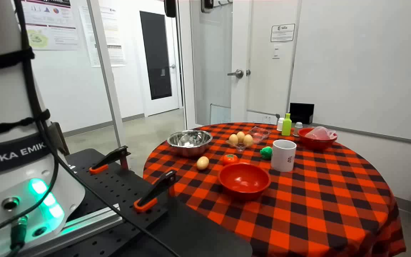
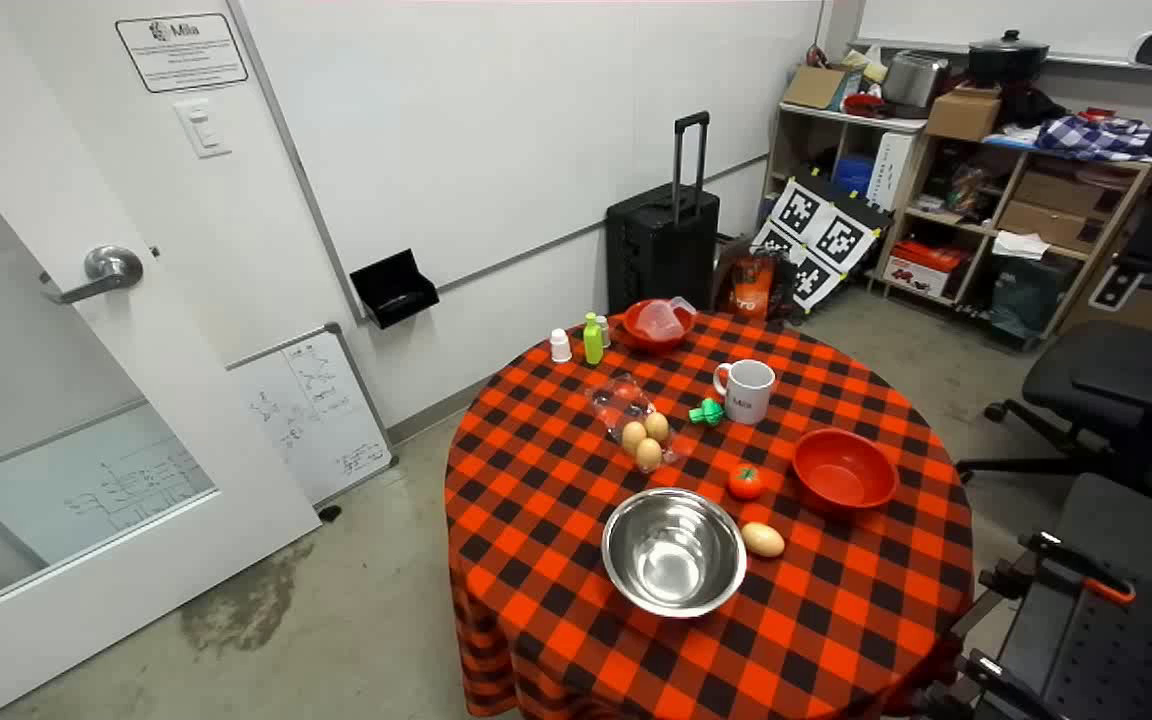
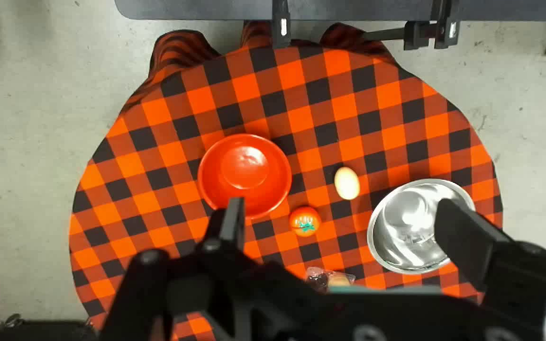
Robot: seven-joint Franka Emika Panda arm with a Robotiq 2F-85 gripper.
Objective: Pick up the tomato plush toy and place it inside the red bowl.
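The tomato plush toy [image 3: 305, 221], red with a green leafy top, sits on the checked tablecloth beside the red bowl [image 3: 244, 173]. The red bowl is wide, glossy and empty. Both exterior views also show the tomato [image 1: 229, 159] [image 2: 746, 482] and the red bowl [image 1: 244, 181] [image 2: 846, 470]. My gripper [image 3: 341, 206] is open and empty, high above the table. In the wrist view its left finger overlaps the red bowl's edge and its right finger overlaps the steel bowl. The tomato lies between the fingers in that view. The gripper is at the edge of both exterior views.
A steel bowl [image 2: 674, 552] and a loose egg [image 2: 763, 540] stand near the tomato. A clear carton with eggs [image 2: 647, 440], green broccoli [image 2: 707, 412], a white mug [image 2: 748, 391], a green bottle [image 2: 592, 340], and another red bowl [image 2: 641, 338] holding a translucent item are farther back.
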